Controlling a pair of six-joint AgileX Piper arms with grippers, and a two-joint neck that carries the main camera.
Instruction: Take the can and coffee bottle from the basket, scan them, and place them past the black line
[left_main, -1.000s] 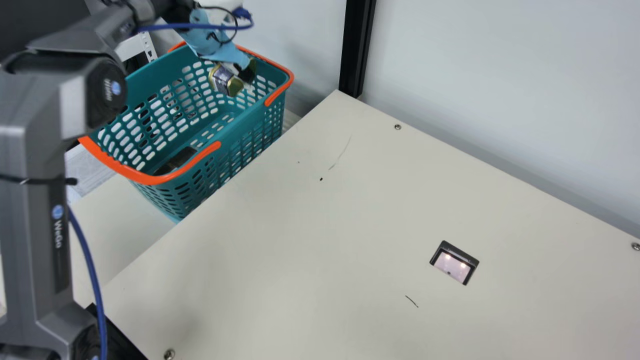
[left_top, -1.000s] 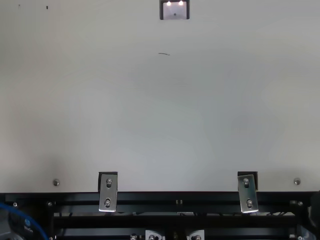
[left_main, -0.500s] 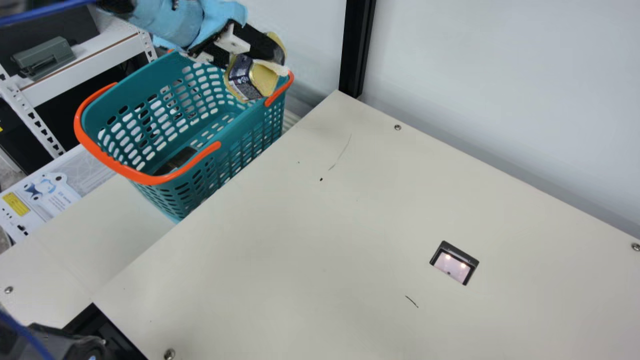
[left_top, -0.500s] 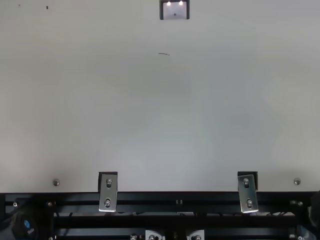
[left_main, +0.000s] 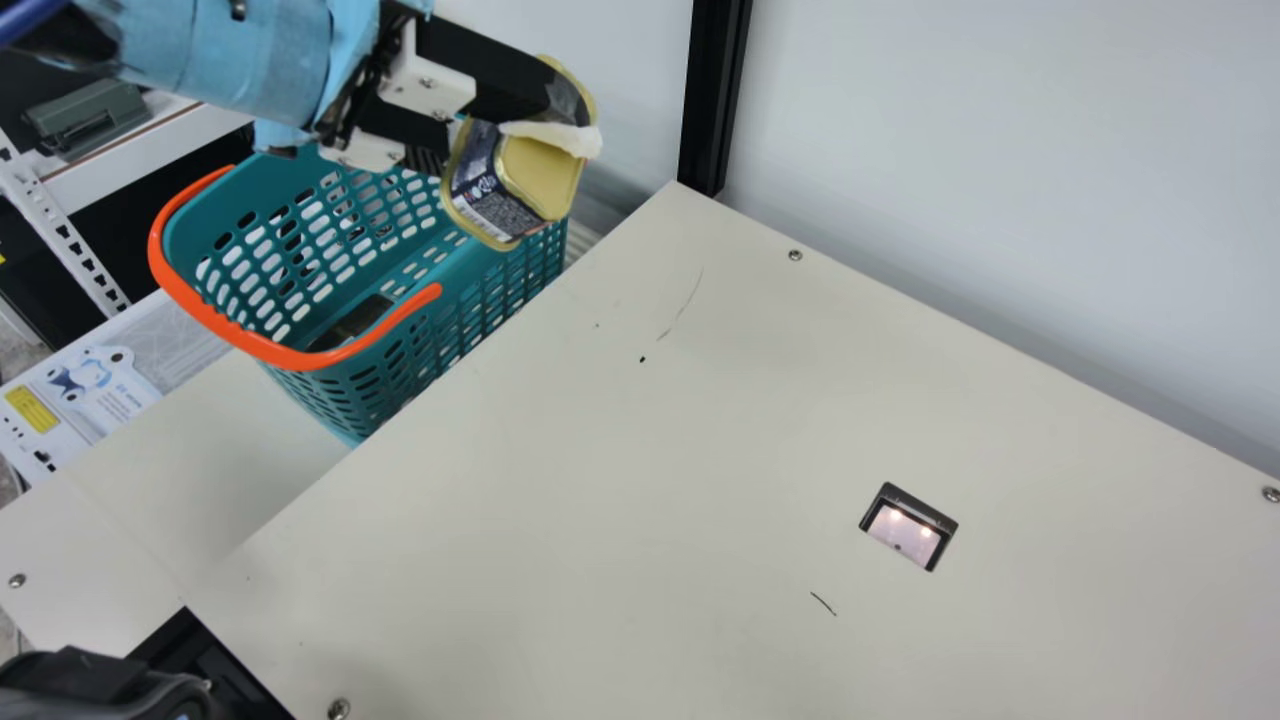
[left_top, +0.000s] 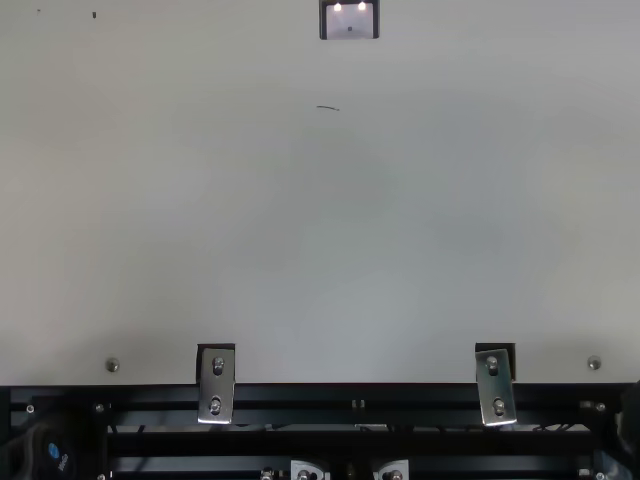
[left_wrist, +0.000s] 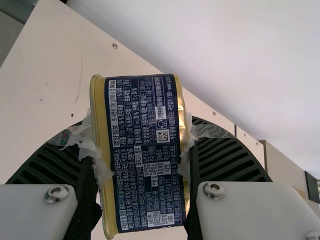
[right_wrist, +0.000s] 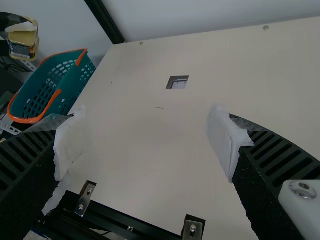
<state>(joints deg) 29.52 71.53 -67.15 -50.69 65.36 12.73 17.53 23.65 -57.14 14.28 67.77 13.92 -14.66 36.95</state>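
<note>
In the main view my left gripper (left_main: 508, 142) is shut on the gold-and-navy can (left_main: 490, 195), held tilted above the far end of the teal basket (left_main: 300, 357). The left wrist view shows the same gripper (left_wrist: 140, 142) with the printed side of the can (left_wrist: 146, 165) between its taped fingers. A dark item (left_main: 352, 322), perhaps the coffee bottle, lies low in the basket, partly behind the rim. My right gripper (right_wrist: 146, 145) stands open over the table in its wrist view, nothing between its fingers.
A scanner window (left_main: 908, 527) is set into the cream table (left_main: 600, 480). A black post (left_main: 712, 100) stands at the table's far corner beside the wall. Metal brackets (left_top: 216, 385) line the near edge, and a white shelf stands behind the basket.
My left arm has raised the can, holding it above the far end of the basket. The dark item in the basket has stayed put.
</note>
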